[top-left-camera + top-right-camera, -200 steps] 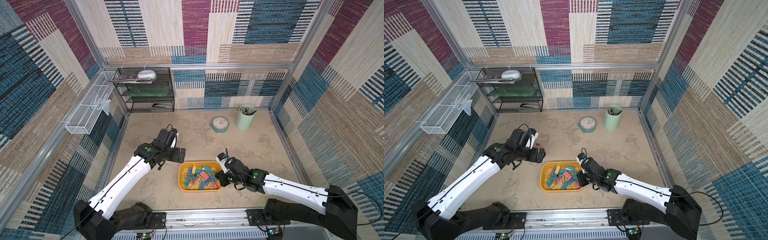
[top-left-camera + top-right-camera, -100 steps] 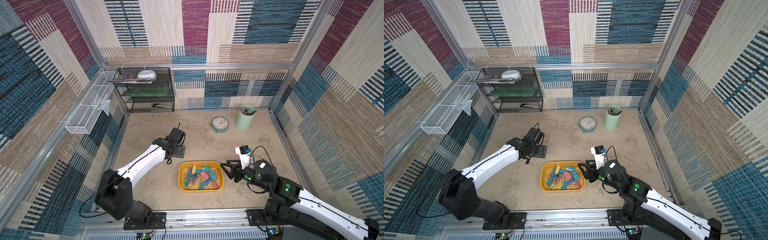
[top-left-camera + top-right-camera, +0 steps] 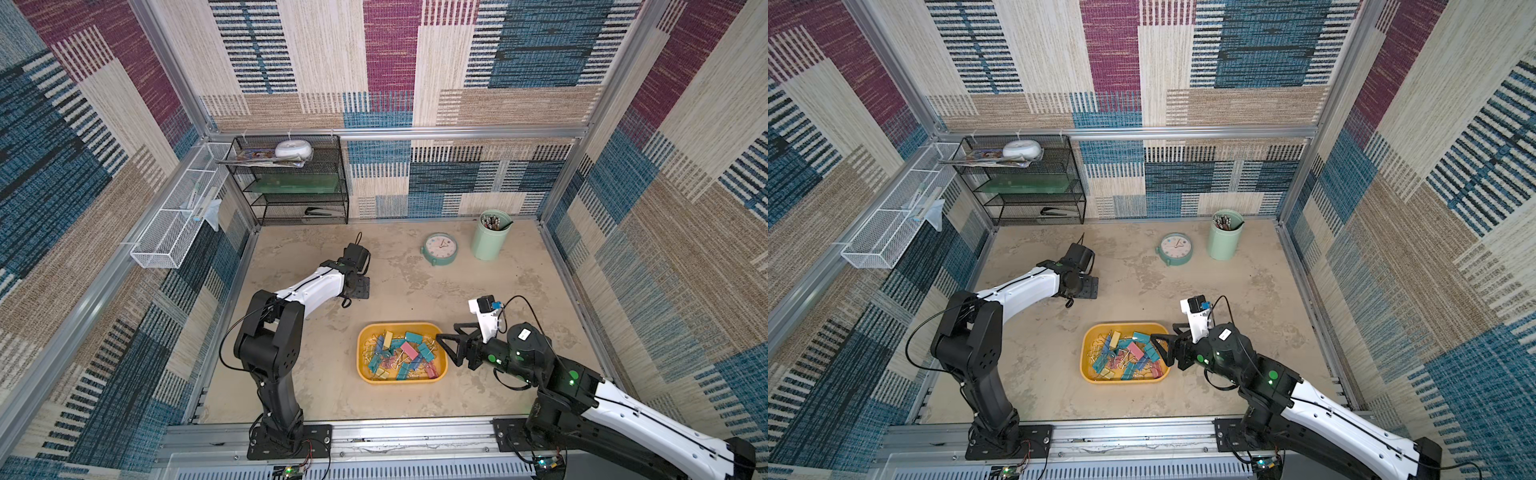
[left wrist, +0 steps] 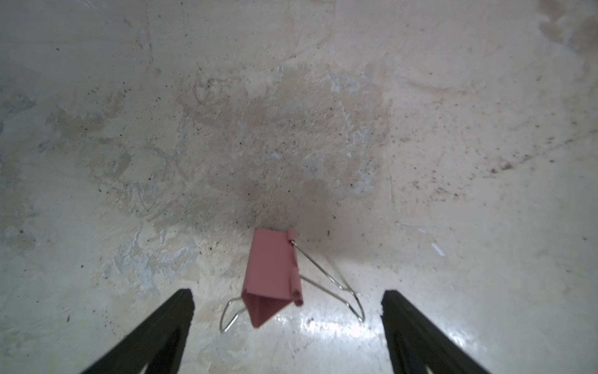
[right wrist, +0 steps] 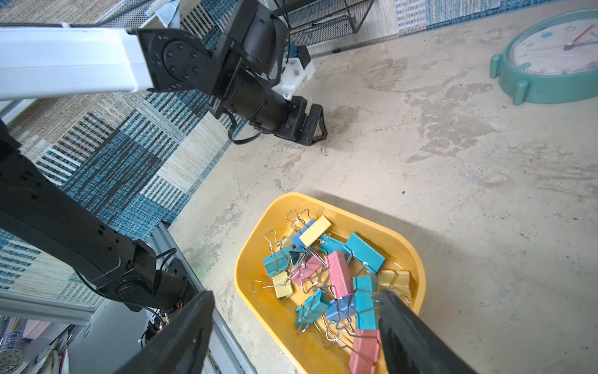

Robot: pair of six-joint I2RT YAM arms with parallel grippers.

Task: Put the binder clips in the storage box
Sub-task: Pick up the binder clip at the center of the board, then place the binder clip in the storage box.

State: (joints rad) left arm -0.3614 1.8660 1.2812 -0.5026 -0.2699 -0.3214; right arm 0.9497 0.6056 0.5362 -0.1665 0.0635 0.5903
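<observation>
at the upper left of the frame the rack (image 3: 291, 195) stands against the wall and plays no part here.

left of centre in both top views, my left tool (image 3: 358, 289) is down low over the table (image 3: 415, 286), well apart from the box. its jaws stand apart. the left wrist view shows one pink clip (image 4: 271, 268) lying on the bare table between them, its wire handles splayed to either side. neither finger (image 4: 161, 330) touches it, as far as i can see, so this one is not picked up yet.

right of that, at lower centre, the box (image 3: 362, 332) sits flat on the table with a heap of clips (image 3: 401, 353) inside: pink, yellow, blue and teal, handles tangled. i see none hanging over the rim.

just beside the box's right edge hovers my right tool (image 3: 446, 348), jaws wide apart and empty. in the right wrist view the heap lies below it and nothing is pinched.

i judge the job nearly done. i find no other loose clip on the table in the top views, though my left arm (image 3: 316, 286) hides a patch of it. what is left: shut the left tool on the pink clip, carry it across to the box and let go.

the clock (image 3: 440, 248) and cup (image 3: 486, 241) at upper right can stay as they are.
</observation>
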